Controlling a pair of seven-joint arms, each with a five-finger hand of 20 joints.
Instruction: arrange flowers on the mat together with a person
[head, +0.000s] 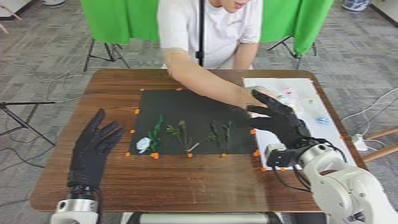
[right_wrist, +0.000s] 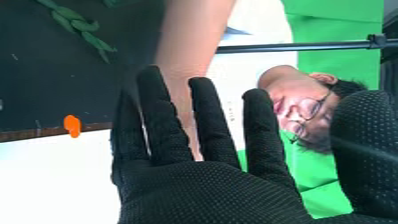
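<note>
Right robot hand (head: 289, 127) released, left robot hand (head: 92, 145) open too! Between them, your white flower (head: 143, 145) and green stems (head: 183, 132) lie on the black mat (head: 178, 105). Perhaps midway: beside your right, a blue bloom (head: 323, 120) seemingly awaits placing, a person's arm (head: 209, 82) near.

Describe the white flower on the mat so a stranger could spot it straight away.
On the brown table lies a dark mat. Near its front left corner, from the robot's side, sits the white flower. It is the mat's only white bloom; the stems beside it are green.
</note>
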